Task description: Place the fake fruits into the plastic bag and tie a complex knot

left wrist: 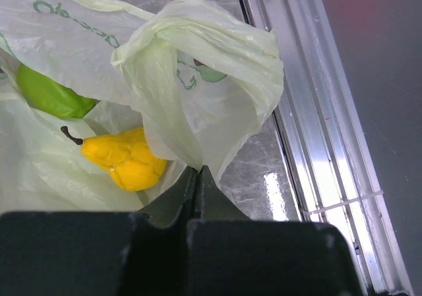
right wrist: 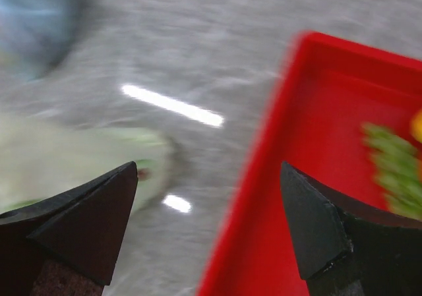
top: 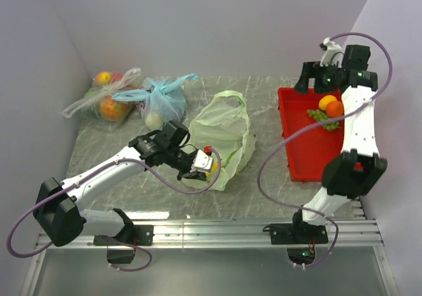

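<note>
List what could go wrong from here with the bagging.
1. The left gripper pinches only a thin fold of the plastic bag; the film could slip or tear and the mouth collapse.
2. The orange ball, round yellow fruit and grape bunch lie bunched in the red tray; the open right gripper may nudge one away while taking another.

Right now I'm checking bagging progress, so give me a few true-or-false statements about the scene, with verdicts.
1. The left gripper is shut on the pale green bag's edge. True.
2. A yellow fruit lies inside that bag. True.
3. The right gripper holds a fruit. False: its jaws are open and empty.
4. The red tray is empty. False: a grape bunch, an orange ball and a yellow-orange fruit lie in it.
5. In the top view, the blue bag sits left of the green one. True.
</note>
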{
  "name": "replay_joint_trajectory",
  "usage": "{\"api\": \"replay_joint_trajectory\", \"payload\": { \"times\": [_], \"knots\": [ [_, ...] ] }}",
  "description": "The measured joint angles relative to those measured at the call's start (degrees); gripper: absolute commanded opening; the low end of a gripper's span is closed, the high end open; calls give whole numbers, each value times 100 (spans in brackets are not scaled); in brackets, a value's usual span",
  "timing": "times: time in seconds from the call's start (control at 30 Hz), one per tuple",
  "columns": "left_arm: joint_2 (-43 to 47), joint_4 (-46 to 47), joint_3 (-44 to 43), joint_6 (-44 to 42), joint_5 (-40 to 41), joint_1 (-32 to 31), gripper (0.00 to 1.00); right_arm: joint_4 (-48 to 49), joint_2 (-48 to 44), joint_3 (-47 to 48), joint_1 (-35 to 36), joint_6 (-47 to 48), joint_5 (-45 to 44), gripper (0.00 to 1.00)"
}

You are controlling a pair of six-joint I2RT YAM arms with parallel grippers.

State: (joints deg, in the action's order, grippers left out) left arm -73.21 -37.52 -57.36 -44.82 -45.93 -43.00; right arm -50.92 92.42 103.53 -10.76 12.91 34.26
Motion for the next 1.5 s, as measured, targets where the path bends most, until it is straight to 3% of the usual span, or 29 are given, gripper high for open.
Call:
{"api": "replay_joint_trajectory", "payload": {
  "times": [0.13,0.37,0.67,1.1,1.2,1.43,1.5],
  "knots": [
    [46,44,17,87,11,0,0,-28,1200,651,-577,201,-1137,96],
    [61,85,83,107,17,0,0,90,3097,1829,-839,245,-2992,97],
    [68,197,199,107,15,0,0,597,3386,1534,-839,540,-4483,97],
    [87,385,426,216,-37,0,0,1156,4019,1432,-824,793,-4833,95],
    [85,385,424,216,-42,0,0,1193,4050,1432,-822,822,-4841,90],
    [83,382,415,216,-37,0,0,1401,3945,1143,-813,769,-4769,56],
    [83,378,398,216,-37,0,0,1373,3803,1060,-813,734,-4666,52]
  ]
}}
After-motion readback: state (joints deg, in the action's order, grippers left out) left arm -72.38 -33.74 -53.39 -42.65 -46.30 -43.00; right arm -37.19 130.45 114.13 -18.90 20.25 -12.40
